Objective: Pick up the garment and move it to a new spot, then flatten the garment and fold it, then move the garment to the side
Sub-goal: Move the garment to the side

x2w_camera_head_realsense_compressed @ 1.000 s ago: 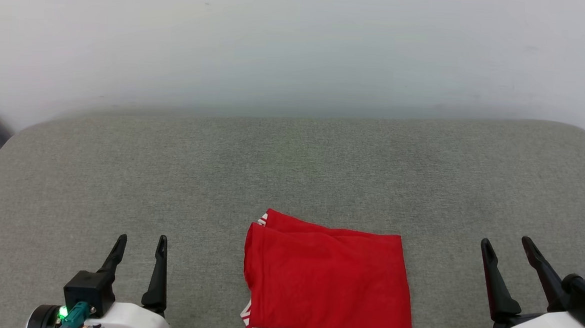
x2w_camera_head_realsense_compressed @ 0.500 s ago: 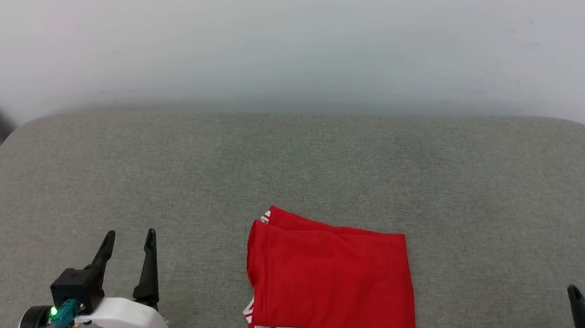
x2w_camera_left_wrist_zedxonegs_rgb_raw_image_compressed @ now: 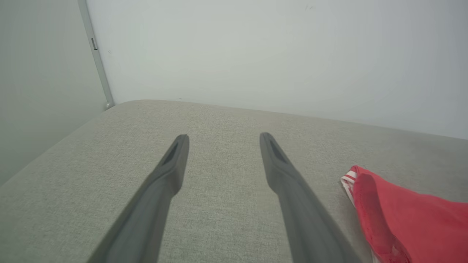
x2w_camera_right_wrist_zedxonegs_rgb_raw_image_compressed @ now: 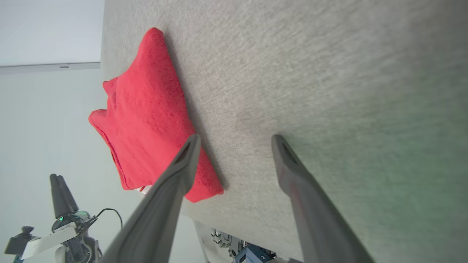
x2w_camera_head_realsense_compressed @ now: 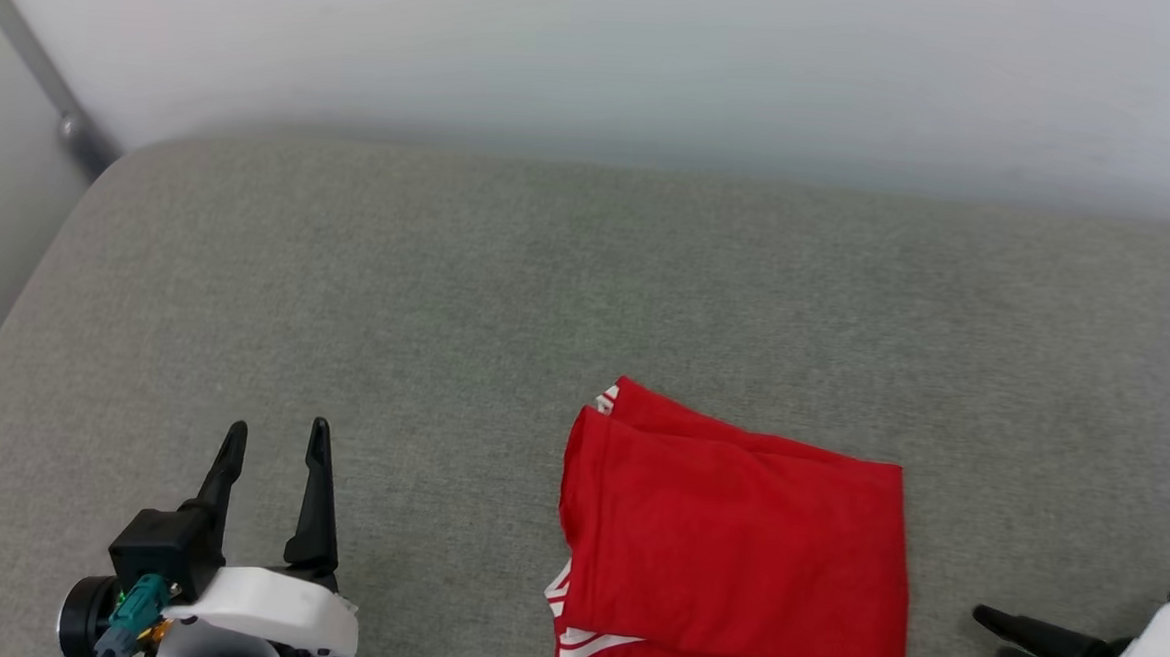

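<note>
The garment (x2w_camera_head_realsense_compressed: 734, 547) lies folded into a red rectangle on the grey cushion (x2w_camera_head_realsense_compressed: 547, 296), near its front edge. White stripe trim peeks out at its left corners; its letters and number are hidden. My left gripper (x2w_camera_head_realsense_compressed: 277, 433) stands open left of it, fingers apart over bare cushion (x2w_camera_left_wrist_zedxonegs_rgb_raw_image_compressed: 223, 137), with the garment's corner (x2w_camera_left_wrist_zedxonegs_rgb_raw_image_compressed: 402, 219) off to the right. My right gripper (x2w_camera_head_realsense_compressed: 991, 635) is low at the right, turned on its side, fingers pointing toward the garment. It is open (x2w_camera_right_wrist_zedxonegs_rgb_raw_image_compressed: 236, 138), just short of the garment's near edge (x2w_camera_right_wrist_zedxonegs_rgb_raw_image_compressed: 146, 109) and not touching it.
A pale wall (x2w_camera_head_realsense_compressed: 600, 49) runs behind the cushion. A grey metal post (x2w_camera_head_realsense_compressed: 29, 49) slants down at the back left corner. The cushion's left edge (x2w_camera_head_realsense_compressed: 4, 338) curves off toward the floor. The left gripper (x2w_camera_right_wrist_zedxonegs_rgb_raw_image_compressed: 60, 186) appears small in the right wrist view.
The camera has shifted, so the whole picture moved. My right gripper dropped from upright at the right, nearly left the picture, and now lies sideways pointing at the garment. The garment has not changed.
</note>
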### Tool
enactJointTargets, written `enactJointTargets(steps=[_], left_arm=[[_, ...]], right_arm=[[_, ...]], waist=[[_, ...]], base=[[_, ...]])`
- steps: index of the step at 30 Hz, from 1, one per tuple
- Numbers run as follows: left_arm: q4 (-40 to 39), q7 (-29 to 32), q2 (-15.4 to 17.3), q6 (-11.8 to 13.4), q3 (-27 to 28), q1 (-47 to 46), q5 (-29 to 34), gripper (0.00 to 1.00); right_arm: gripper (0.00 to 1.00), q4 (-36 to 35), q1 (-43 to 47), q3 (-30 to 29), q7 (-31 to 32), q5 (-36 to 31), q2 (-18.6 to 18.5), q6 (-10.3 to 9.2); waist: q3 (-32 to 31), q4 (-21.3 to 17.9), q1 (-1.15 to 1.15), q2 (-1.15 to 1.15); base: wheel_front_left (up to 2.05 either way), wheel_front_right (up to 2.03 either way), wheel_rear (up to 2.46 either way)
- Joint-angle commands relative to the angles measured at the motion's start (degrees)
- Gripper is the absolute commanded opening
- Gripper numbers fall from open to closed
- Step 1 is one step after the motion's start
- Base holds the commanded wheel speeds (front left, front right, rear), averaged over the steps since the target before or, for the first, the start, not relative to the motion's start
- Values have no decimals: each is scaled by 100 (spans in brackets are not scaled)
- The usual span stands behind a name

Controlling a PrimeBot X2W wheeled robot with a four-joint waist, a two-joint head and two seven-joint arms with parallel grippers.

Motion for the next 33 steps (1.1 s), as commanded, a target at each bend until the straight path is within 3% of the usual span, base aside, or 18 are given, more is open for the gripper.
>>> enactJointTargets(steps=[1, 8, 9, 10, 11, 16, 22, 29, 33], left_arm=[[-1, -31, -41, -11, 14, -77, 23, 100], [78, -29, -205, -178, 42, -245, 213, 100], [89, -29, -218, -198, 49, -246, 224, 100], [101, -29, -221, -205, 64, -248, 250, 100], [111, -29, -211, -221, 75, -252, 275, 100], [205, -30, -247, -301, 66, -237, 364, 100], [179, -24, -264, -356, 106, -155, 476, 100], [56, -18, -175, -367, 81, -78, 578, 100], [-152, 9, -105, -369, 68, -294, 644, 100]], right_arm=[[100, 41, -70, -3, 20, 59, 31, -2], [100, 1163, -644, 827, -225, 1254, 40, -2], [71, 1236, -678, 946, -294, 1312, 45, -2], [31, 1275, -698, 1059, -366, 1334, 47, -3], [0, 1293, -697, 1148, -441, 1308, 48, -3], [0, 1142, -687, 1456, -576, 943, 14, -3], [0, 277, -690, 2154, -892, 310, -345, -2], [0, -476, -731, 3119, -1167, -896, -1004, -2], [0, -671, -961, 3298, -1185, -1536, -1266, -2]], waist=[[128, 125, 0, 0], [319, 343, 0, 0], [326, 357, 0, 0], [324, 366, 0, 0], [319, 370, 0, 0], [244, 270, 0, 0], [64, -89, 0, 0], [-26, -969, 0, 0], [301, -1598, 0, 0]], base=[[0, 0, 0], [0, 0, 0], [0, 0, 0], [0, 0, 0], [0, 0, 0], [0, 0, 0], [0, 0, 0], [0, 0, 0], [0, 0, 0]])
